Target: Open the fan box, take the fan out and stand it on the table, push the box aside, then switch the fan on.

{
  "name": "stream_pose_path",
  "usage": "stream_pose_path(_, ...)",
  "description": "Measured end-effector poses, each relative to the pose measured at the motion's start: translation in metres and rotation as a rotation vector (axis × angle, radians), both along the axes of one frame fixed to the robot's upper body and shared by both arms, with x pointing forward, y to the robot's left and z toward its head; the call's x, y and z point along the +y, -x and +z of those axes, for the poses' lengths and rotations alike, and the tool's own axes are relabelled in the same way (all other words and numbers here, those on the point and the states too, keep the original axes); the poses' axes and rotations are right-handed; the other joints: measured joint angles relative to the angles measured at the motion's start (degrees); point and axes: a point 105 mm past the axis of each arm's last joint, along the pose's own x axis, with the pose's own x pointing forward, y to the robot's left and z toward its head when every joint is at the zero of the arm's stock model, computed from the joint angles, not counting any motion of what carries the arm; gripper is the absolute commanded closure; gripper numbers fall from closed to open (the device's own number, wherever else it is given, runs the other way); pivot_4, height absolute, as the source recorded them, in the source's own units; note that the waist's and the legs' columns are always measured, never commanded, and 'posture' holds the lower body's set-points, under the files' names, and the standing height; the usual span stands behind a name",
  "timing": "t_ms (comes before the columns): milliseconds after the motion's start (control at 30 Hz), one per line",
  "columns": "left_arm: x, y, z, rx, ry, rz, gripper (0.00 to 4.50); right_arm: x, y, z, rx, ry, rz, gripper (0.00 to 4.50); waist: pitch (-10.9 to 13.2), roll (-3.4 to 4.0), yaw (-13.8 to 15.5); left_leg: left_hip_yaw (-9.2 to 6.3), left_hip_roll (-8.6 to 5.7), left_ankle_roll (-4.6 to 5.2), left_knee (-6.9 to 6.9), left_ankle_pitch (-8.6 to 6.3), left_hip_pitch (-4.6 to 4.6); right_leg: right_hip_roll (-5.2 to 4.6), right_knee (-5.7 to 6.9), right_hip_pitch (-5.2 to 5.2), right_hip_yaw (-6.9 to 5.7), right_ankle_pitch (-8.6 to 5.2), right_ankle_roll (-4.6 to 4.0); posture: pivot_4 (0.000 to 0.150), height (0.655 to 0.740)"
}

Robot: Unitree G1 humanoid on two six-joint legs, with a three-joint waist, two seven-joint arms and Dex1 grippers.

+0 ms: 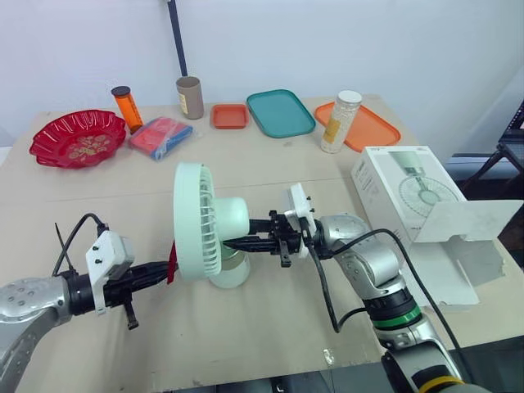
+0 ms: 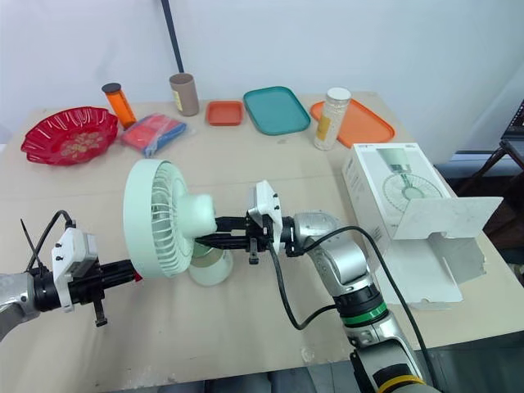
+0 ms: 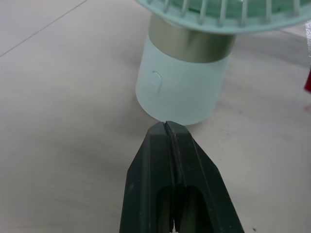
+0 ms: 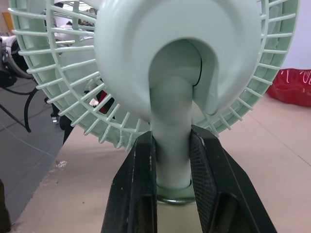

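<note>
Mint-green plastic is closest to me: the fan stands upright on the table, its grille facing the robot's left.

From the left wrist I get what the head cameras hide: the fan's round base with a small oval button on its side. The left gripper has its two fingers pressed flat together, with the tips in the air, short of the base.

The right wrist shows the back of the fan instead. The right gripper has one black finger on each side of the neck, clamped against it under the motor housing. From the head view the two arms come in level from opposite sides.

Further right lies the white box with a fan printed on top. Its flap hangs open toward the table edge, and I can't see what's inside.

Along the far edge, from left to right:
- a red bowl
- an orange bottle with a black cap
- a red and blue packet
- a brown tube
- a small orange tray
- a teal tray
- a clear jar with pale contents and a white cap
- a larger orange tray

The jar stands at the larger tray's left edge, and I can't tell whether it is on the tray or beside it.
</note>
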Motion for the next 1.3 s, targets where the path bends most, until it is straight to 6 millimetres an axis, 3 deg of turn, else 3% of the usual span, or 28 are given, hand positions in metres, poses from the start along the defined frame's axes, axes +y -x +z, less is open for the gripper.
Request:
stream_pose_path(733, -0.026, -0.021, -0.01, 0.005, 0.037, -0.031, 4.44, 0.004, 0.005, -0.008, 0.013, 0.022, 0.022, 4.08, -0.01, -0.01, 0.0, -0.01, 0.0, 0.0, 0.07, 0.0, 0.0, -0.01, 0.05, 0.01, 0.0, 0.01, 0.0, 0.15, 0.74)
stream_pose_path(1300, -0.024, -0.018, -0.018, 0.043, 0.029, -0.01, 4.44, 0.005, 0.007, -0.012, -0.021, 0.017, 0.002, 4.08, -0.01, -0.01, 0.01, -0.01, 0.0, 0.0, 0.09, 0.0, 0.0, -0.01, 0.07, 0.01, 0.0, 0.01, 0.0, 0.15, 0.74)
